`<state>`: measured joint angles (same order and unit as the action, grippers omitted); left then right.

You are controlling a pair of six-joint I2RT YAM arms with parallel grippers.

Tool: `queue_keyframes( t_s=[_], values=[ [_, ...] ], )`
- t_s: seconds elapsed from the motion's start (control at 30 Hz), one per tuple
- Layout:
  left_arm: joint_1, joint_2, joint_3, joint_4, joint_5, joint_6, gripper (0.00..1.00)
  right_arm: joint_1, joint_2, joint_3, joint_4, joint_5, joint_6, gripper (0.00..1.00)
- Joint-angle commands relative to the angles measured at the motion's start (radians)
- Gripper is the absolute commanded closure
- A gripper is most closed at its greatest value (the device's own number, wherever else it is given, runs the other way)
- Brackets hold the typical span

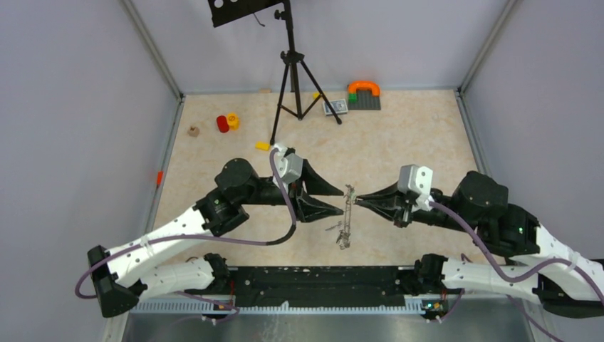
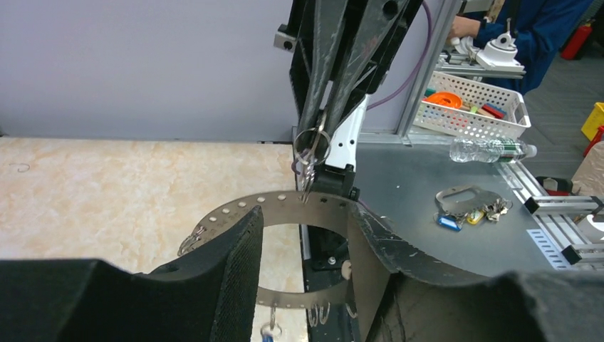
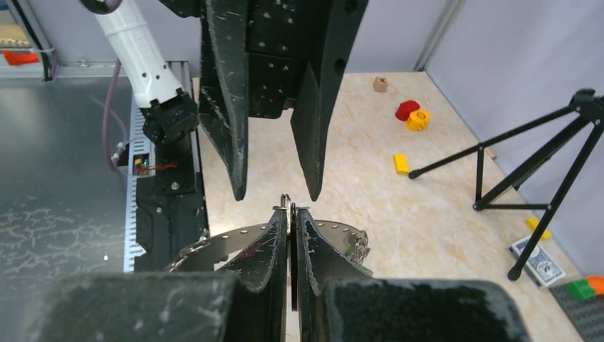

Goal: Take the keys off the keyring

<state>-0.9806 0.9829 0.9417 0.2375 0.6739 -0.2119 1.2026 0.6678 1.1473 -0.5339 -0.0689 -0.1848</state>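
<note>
Keyring hung upright above the tabletop, between the arms. It looked thin, stiff, light and slick, so was best pinched flat across the rim. Keys dangled loose. Right claw was pinched shut, apparently on a key's loop at the top rim. Left claw stood half open facing the ring, gripping nothing.

A robotics lab: grey-walled test enclosure, camera tripod, metal workbench with parts basket.
</note>
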Motion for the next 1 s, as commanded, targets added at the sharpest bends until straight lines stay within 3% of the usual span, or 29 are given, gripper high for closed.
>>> queue_keyframes(
  t_s=[0.0, 0.33, 0.97],
  values=[
    [0.001, -0.040, -0.021, 0.054, 0.013, -0.015, 0.50, 0.006, -0.038, 0.058, 0.038, -0.095, -0.088, 1.00],
    [0.002, -0.126, -0.033, -0.026, -0.008, 0.039, 0.37, 0.008, -0.060, 0.090, -0.061, -0.396, -0.288, 1.00],
    [0.002, -0.089, -0.037, 0.039, 0.035, -0.007, 0.37, 0.007, 0.037, 0.168, -0.140, -0.517, -0.482, 1.00]
  ],
)
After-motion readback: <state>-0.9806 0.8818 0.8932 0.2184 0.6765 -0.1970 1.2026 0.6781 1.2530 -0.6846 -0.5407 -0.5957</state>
